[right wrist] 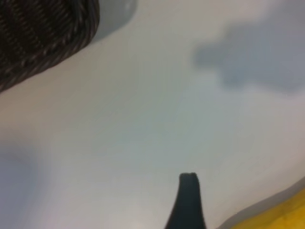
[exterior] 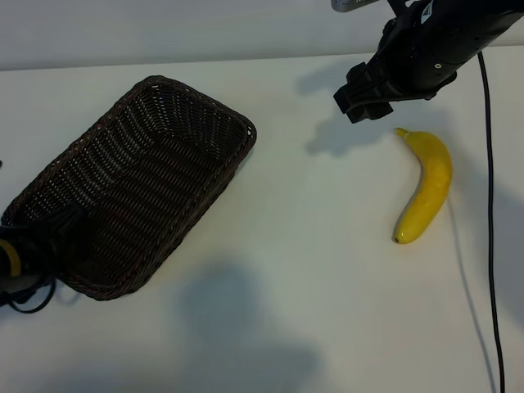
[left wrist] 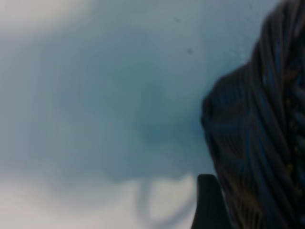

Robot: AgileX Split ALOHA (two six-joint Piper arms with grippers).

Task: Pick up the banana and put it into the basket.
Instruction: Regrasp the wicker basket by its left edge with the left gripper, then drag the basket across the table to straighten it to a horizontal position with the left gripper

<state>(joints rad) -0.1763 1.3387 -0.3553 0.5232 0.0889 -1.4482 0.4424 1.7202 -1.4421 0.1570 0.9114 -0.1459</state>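
The basket [exterior: 135, 184] sits empty near the worktop's left edge, and the right gripper [exterior: 364, 102], jaws wide and holding nothing, must drop onto the banana [exterior: 426, 187] by the right edge.

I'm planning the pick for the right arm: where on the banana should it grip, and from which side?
Probably at the thick middle of the banana, coming straight down from above. It lies flat on the table, apart from the basket, with its long curve running from the far stem to the near tip, so the fingers should close across its narrow width. The right end effector hovers open just beyond the stem end.
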